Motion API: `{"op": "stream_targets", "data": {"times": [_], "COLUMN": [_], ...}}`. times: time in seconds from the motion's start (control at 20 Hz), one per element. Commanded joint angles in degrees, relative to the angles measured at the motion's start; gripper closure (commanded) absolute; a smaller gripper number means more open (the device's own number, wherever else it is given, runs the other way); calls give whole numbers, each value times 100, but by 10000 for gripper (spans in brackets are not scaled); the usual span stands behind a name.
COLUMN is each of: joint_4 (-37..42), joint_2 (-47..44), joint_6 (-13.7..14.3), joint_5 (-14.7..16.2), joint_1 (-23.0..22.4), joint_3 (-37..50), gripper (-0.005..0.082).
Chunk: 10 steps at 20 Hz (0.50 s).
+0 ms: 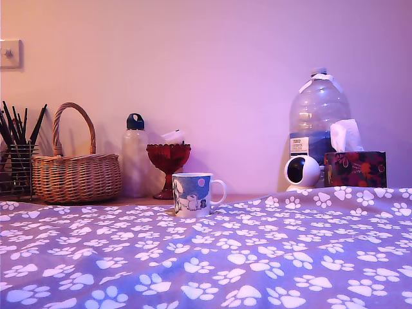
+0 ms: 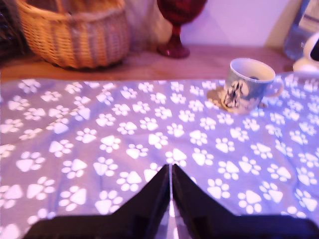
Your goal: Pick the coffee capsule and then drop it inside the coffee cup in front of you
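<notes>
A grey-purple cloth (image 1: pixel 257 257) printed all over with white paw prints covers the surface. The white ceramic mug (image 1: pixel 192 194) bears a blue cartoon print with a pink dot. Behind it stand a dark red glass goblet (image 1: pixel 168 164), a tan woven wicker basket (image 1: pixel 76 175) and a clear bottle with a dark blue cap (image 1: pixel 135 154). The tissue box (image 1: pixel 355 168) is dark with red flowers. The gripper (image 2: pixel 171 177) is black.

In the exterior view, the coffee cup (image 1: pixel 192 194) stands on the cloth (image 1: pixel 257 257), goblet (image 1: pixel 168 167) behind, basket (image 1: pixel 76 174) left.
</notes>
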<state>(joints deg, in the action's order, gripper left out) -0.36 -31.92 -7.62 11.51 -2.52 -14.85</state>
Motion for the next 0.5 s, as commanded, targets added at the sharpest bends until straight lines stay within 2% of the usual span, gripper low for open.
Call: {"op": "stream_targets", "data": {"times": [0.0, 0.45], "joint_4": [15, -568], "joint_2": [389, 2151], "joint_6": [-146, -402], "joint_5": [7, -66], "joint_1": [37, 37], "joint_3": [345, 890], "gripper": [790, 791]}}
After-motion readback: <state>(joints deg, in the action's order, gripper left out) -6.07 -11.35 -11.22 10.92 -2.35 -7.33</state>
